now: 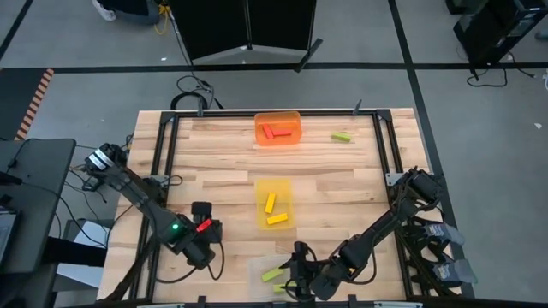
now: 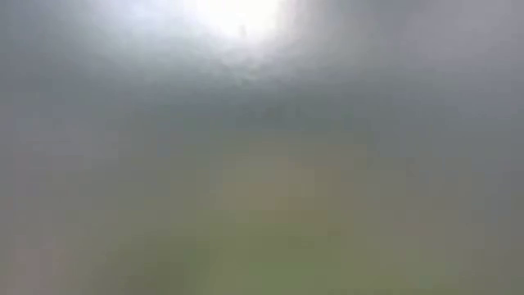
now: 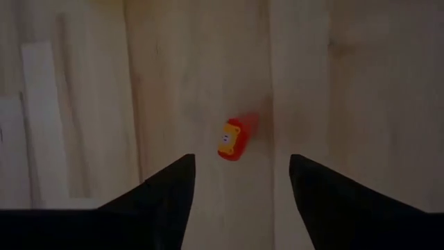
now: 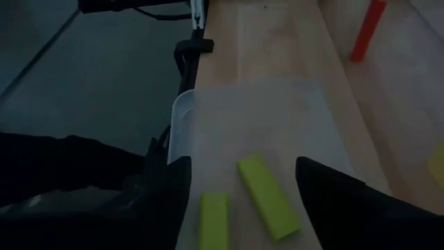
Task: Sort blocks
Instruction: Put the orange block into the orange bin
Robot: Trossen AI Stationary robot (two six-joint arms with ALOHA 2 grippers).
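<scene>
Orange tray (image 1: 278, 128), yellow tray (image 1: 274, 204), clear tray (image 4: 260, 139)

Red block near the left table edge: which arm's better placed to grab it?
Left. Its gripper hangs directly over the red block with jaws open; the right gripper is over the clear tray.

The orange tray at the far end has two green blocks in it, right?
Not quite: the two blocks in the orange tray are red, not green. The high view shows it. The tray does sit at the far end of the table.
</scene>
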